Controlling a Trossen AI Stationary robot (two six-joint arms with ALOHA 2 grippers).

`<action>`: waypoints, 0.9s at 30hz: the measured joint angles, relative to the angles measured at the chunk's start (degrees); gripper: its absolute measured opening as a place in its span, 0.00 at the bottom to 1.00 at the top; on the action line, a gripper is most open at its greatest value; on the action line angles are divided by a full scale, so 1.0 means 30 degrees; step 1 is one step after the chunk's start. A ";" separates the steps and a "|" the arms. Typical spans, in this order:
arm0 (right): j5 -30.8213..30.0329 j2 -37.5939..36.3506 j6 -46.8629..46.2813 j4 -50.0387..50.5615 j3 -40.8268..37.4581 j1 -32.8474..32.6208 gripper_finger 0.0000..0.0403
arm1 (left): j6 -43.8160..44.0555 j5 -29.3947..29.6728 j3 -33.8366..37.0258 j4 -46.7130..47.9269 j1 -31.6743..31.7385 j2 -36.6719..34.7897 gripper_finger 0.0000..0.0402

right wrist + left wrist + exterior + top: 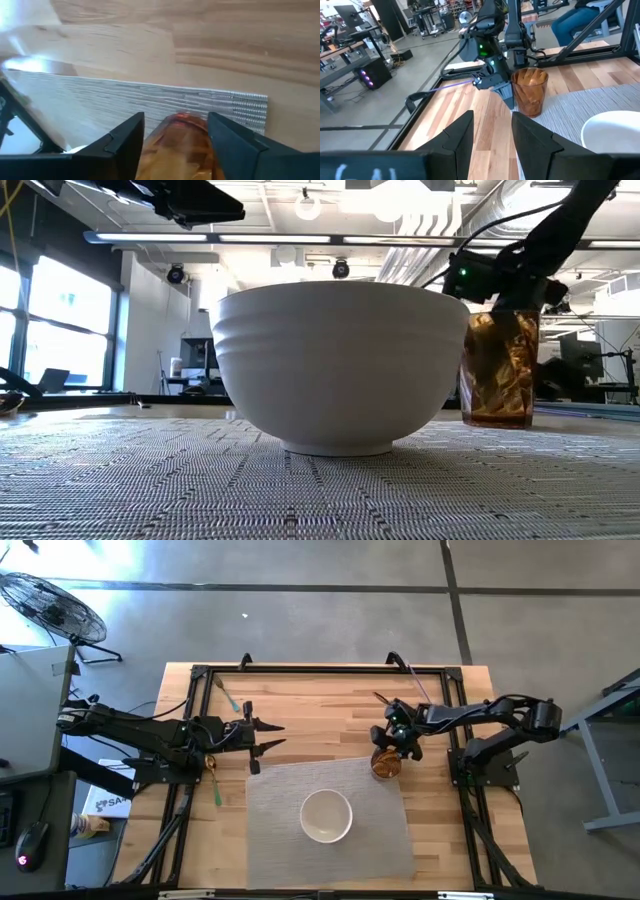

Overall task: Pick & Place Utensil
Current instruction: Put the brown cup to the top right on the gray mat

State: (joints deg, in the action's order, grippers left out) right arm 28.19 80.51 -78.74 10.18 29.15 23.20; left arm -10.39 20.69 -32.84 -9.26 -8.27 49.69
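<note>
We see the right gripper (396, 743) right of centre in the high view, low at the side of an amber cup (386, 764) that stands on the upper right corner of the grey woven placemat (290, 785). In the right wrist view its two dark fingers (125, 140) stand spread on either side of the cup's rim (182, 131); whether they press the cup we cannot tell. In the low view the cup (498, 368) rises at the right of the frame, beside and behind the white bowl (340, 365), which fills the middle.

In the high view the bowl (326, 815) sits near the middle of the mat, lower centre of the frame. The left gripper (268, 736) hovers left of centre over bare wood just above the mat's upper left corner, fingers (460, 137) apart and holding nothing.

A green-handled utensil (217, 783) lies on the wooden table (330, 700) at the left, beside the mat's left edge and under the left arm, with another thin green one (229, 697) towards the upper left of the tabletop
</note>
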 joint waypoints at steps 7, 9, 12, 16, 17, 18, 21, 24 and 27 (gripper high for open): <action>-0.0986 -0.1219 0.0456 0.1995 0.0014 -0.0004 0.44 | 0.0002 -0.0007 0.0000 -0.0050 0.0000 0.0000 0.33; -0.1700 -0.1619 0.0906 0.2417 0.0013 -0.0007 0.43 | 0.0004 -0.0007 0.0000 -0.0050 0.0000 0.0000 0.33; -0.2678 -0.2249 0.1518 0.2650 0.0012 -0.0078 0.43 | 0.0007 -0.0073 0.0000 -0.0047 0.0000 0.0000 0.33; -0.3135 -0.2346 0.1555 0.3113 0.0010 -0.0544 0.43 | 0.0008 -0.0073 0.0000 -0.0163 0.0000 0.0000 0.33; -0.3251 -0.2188 0.1492 0.3140 0.0015 -0.0667 0.43 | 0.0036 -0.0073 0.0000 -0.0249 0.0000 -0.0007 0.33; -0.3424 -0.1998 0.1486 0.3099 0.0015 -0.0763 0.43 | 0.0036 -0.0073 0.0000 -0.0353 0.0006 -0.0007 0.33; -0.4307 -0.1271 0.1858 0.3005 0.0015 -0.0999 0.43 | 0.0047 -0.0073 0.0000 -0.0436 0.0007 -0.0007 0.33; -0.4774 -0.0902 0.1878 0.2529 0.0040 -0.1151 0.43 | 0.0110 -0.0073 0.0000 -0.0439 0.0001 -0.0007 0.33; -0.4907 -0.0860 0.1915 0.1770 0.0035 -0.1166 0.43 | 0.0120 -0.0066 0.0000 -0.0436 0.0000 -0.0007 0.33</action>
State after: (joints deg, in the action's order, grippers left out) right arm 13.47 77.93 -72.99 15.49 29.25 19.70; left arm -10.03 20.49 -32.84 -10.57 -8.27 49.67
